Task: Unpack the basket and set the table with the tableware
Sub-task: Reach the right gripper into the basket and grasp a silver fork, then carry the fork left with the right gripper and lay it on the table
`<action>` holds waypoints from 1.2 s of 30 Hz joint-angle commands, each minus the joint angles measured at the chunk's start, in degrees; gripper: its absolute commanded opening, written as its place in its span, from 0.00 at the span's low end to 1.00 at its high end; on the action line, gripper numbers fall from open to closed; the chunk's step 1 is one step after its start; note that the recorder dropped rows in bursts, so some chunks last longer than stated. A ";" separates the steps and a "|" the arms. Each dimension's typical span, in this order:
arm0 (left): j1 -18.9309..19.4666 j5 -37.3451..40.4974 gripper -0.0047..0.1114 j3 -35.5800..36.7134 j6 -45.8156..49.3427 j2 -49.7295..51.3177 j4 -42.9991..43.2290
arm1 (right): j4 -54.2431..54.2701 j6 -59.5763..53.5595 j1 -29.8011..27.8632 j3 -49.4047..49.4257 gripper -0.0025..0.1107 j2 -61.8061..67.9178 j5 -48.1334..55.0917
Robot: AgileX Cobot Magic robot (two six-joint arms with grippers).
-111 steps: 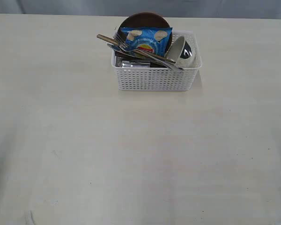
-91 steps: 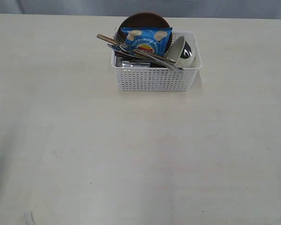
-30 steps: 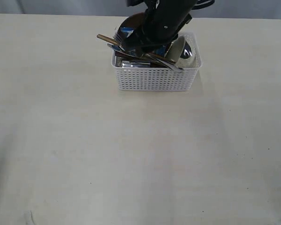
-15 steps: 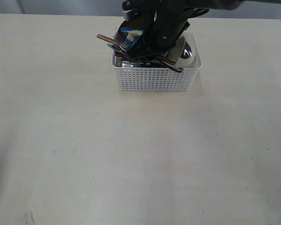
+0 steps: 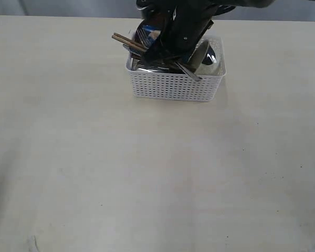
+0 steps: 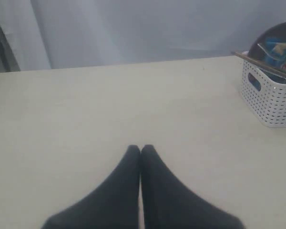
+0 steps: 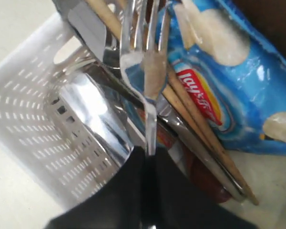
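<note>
Over on the left, the left pincer [image 6: 140, 149] hangs above bare surface [image 6: 86, 105]. Its two black fingers are pressed together with nothing between them, and it is well apart from the basket [image 6: 271, 102].

Seen from the exterior view, the white basket stands upright at the far middle of the surface, with all the tableware inside it. The chopsticks [image 5: 127, 41] jut out over its left rim, tilted upward. Just right of them a corner of the blue packet [image 5: 151, 34] shows. The left wrist view shows that packet leaning against the dark round plate [image 6: 276, 33], which stands on edge and rises above the rim.

Next to the right, the black right arm [image 5: 188, 23] comes down from the far edge into the middle of the basket and covers much of what lies there. Its wrist view gives the close look. The right pincer [image 7: 150, 153] is closed on the handle of the fork [image 7: 145, 67], the steel shaft running straight in between the two dark fingers. The fork's tines point away from the pincer, and the fork lies above the packet and across the chopsticks. Beside it the shiny cup [image 7: 93, 112] sits against the basket's perforated wall.

At the basket's right end the cream bowl [image 5: 207, 56] leans tilted against the rim, just beside the arm.
</note>
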 commanded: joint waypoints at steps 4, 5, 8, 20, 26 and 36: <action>0.08 -0.02 0.04 0.23 -0.03 -0.21 -0.14 | 1.23 0.23 -0.12 -0.16 0.02 -6.01 0.21; 0.08 -0.02 0.04 0.23 -0.03 -0.21 -0.14 | 1.97 0.23 -0.12 -0.16 0.02 -6.74 0.43; 0.08 -0.02 0.04 0.23 -0.03 -0.21 -0.14 | 4.48 0.23 -0.12 -0.16 0.02 -9.02 0.65; 0.08 -0.02 0.04 0.23 -0.03 -0.21 -0.14 | 14.19 -3.28 -0.12 -0.16 0.02 -15.00 9.22; 0.08 -0.02 0.04 0.23 -0.03 -0.21 -0.14 | 19.18 -5.41 -0.12 0.19 0.02 -17.26 15.41; 0.08 -0.02 0.04 0.23 -0.03 -0.21 -0.14 | 19.78 -4.50 5.03 11.04 0.02 -23.46 6.97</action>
